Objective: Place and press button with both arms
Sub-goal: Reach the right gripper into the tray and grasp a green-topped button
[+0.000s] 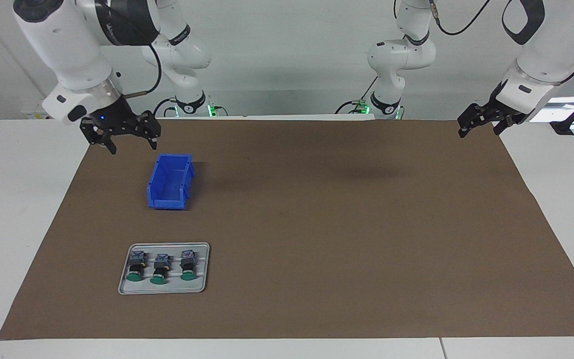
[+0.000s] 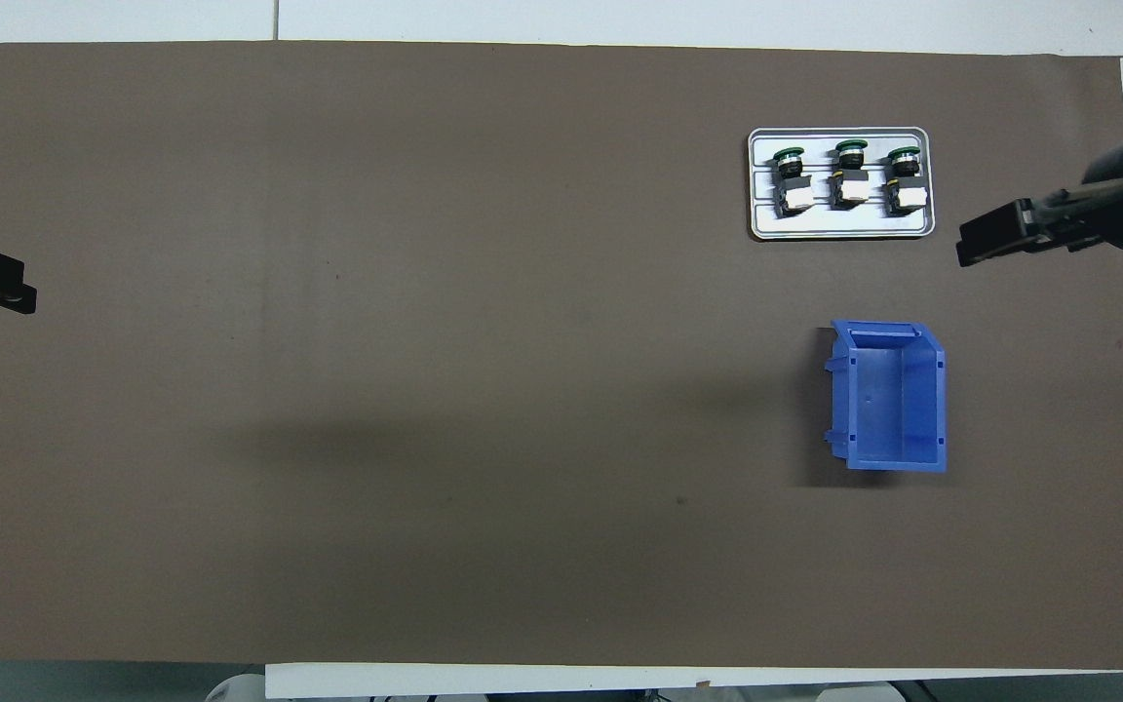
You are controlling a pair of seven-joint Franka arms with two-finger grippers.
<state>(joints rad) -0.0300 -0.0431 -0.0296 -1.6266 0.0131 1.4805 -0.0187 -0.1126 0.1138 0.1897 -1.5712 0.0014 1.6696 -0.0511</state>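
At lower left of the facing view, three buttons lie side by side in a shallow grey tray (image 1: 202, 267), green caps pointing toward the bottom of the frame; the one the task wants, say the middle button (image 1: 160, 269), is untouched. Higher in that view, nearer the robots, sits an empty blue bin (image 1: 170, 181); both rest on the brown mat (image 1: 347, 224) covering the worktop (image 1: 13, 214).

Judging from this layout, the step in hand is the right arm's approach for a pick. The right claw (image 1: 125, 134) hangs in the air at upper left of the facing view, over the mat beside the bin, fingers spread wide and holding nothing. To do it well, it should travel over the tray, line up with one button's black barrel so that the neighbours are not knocked, descend straight and close on the barrel rather than the cap.

The left claw (image 1: 481, 122) waits at upper right over the mat's edge, likewise wide and empty.
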